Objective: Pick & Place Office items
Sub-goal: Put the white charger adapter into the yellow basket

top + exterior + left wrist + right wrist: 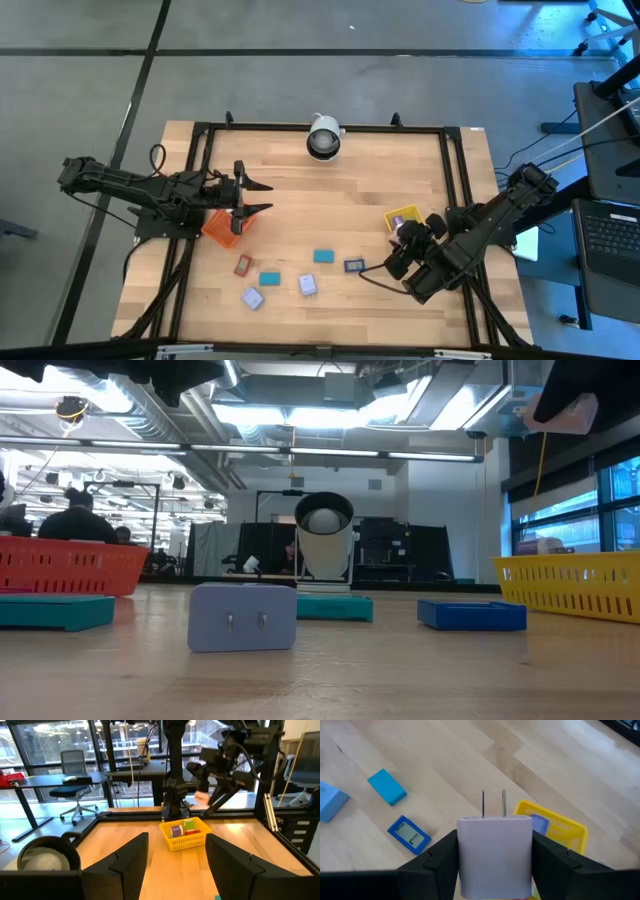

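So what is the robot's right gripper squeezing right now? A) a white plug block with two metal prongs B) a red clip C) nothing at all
A: in the right wrist view the right gripper is shut on the white plug block, prongs pointing up the picture.

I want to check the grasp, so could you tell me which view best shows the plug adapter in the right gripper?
The right wrist view: the lavender plug adapter fills it, prongs showing. The high view gives a pale speck; the others show nothing clear.

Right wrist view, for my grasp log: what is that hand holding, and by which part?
The right hand clamps a white plug adapter by its two side faces, prongs pointing outward.
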`<action>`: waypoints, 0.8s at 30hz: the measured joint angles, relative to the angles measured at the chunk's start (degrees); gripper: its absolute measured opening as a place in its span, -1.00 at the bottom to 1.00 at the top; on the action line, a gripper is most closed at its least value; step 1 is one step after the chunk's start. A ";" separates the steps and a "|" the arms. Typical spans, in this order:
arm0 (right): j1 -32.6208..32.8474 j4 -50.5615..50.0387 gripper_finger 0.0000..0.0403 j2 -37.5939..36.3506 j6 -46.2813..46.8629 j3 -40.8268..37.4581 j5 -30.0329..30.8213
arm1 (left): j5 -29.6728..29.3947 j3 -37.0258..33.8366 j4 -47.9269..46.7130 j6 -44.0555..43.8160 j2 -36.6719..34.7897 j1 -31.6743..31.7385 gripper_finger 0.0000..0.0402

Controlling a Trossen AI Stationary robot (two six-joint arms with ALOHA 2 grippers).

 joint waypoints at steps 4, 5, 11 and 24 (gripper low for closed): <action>0.00 -2.60 -0.01 -1.96 0.33 0.00 -1.51 | 0.02 0.00 -1.02 0.00 -0.39 -0.02 -0.04; 0.00 -4.07 -0.01 -2.51 0.40 0.00 -1.58 | 0.01 0.02 -1.13 0.00 -0.38 -0.01 -0.04; 0.00 -11.08 -0.01 -6.80 3.08 0.00 1.36 | 0.02 0.02 -1.42 0.03 -0.57 0.00 -0.04; -1.01 -11.65 -0.01 -24.47 6.47 -14.12 6.99 | -0.03 0.02 -1.02 2.06 -0.72 0.00 -0.04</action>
